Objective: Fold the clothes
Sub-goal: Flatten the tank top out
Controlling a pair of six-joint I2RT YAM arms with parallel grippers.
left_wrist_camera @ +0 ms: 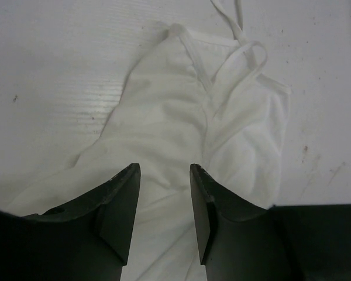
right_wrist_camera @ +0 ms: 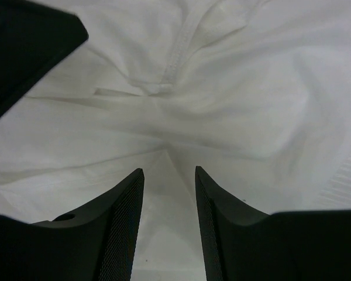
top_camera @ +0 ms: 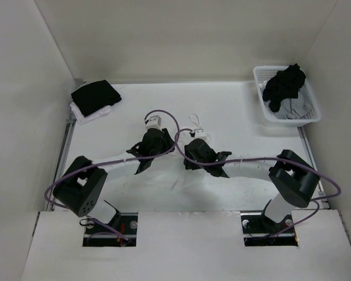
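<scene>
Camisole (left_wrist_camera: 181, 117), white and thin, spread rumpled on the middle of the table (top_camera: 240, 111), under and between both claws; upper edge and two narrow straps (left_wrist_camera: 245, 52) toward the far side, lower part bunched into soft creases. White table, boxed in by white walls. Left arm (top_camera: 82, 187) and right arm (top_camera: 292, 178) both bent inward from the near edge, wrists close together over the cloth. White lattice basket (top_camera: 258, 79) at the far right corner, well apart from the camisole, holding a black garment (top_camera: 284, 85) over a grey one (top_camera: 297, 108). At the far left corner, a folded black garment (top_camera: 95, 96) on top of a white one (top_camera: 88, 116). Left claw (left_wrist_camera: 165, 167) released: jaws parted, low over the camisole's body, fabric showing flat in the gap, nothing pinched. Right claw (right_wrist_camera: 169, 170) likewise released: jaws parted over the cloth, folds fanning out from a spot just ahead of the tips, nothing grasped. Purple cable (top_camera: 164, 114) looping above the two wrists.
</scene>
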